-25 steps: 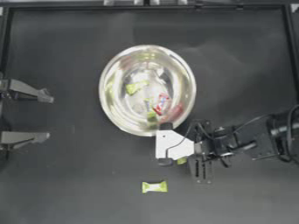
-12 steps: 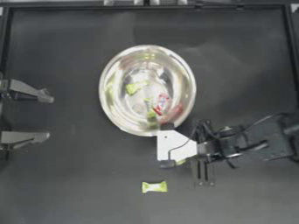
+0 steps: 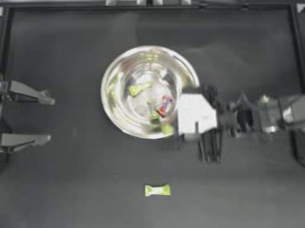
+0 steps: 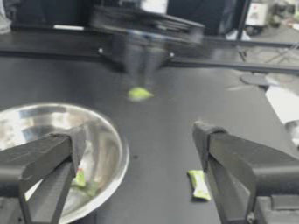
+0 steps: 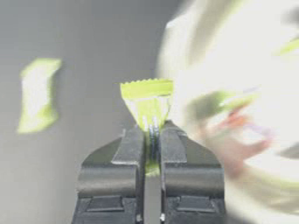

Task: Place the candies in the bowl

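Observation:
The silver bowl [image 3: 119, 71] sits mid-table and holds two yellow-green candies [image 3: 138, 89] and a red one [image 3: 164, 105]. My right gripper [image 3: 176, 131] is at the bowl's near right rim, shut on a yellow-green candy [image 3: 167, 129]. In the right wrist view the gripper [image 5: 151, 131] pinches that candy [image 5: 148, 99] by its wrapper, with the bowl [image 5: 234, 65] blurred beside it. Another yellow-green candy [image 3: 157, 190] lies on the table in front of the bowl, also seen in both wrist views [image 5: 38, 96] [image 4: 198, 184]. My left gripper [image 3: 47, 119] is parked open at the left edge.
A raised black frame [image 3: 149, 8] borders the dark table. The right arm [image 3: 262, 113] stretches in from the right side. The left wrist view shows the bowl's rim [image 4: 119, 153] between its own open fingers [image 4: 234, 162].
The right gripper has swung up from the table in front of the bowl to the bowl's rim, carrying the yellow-green candy. The left arm has not moved.

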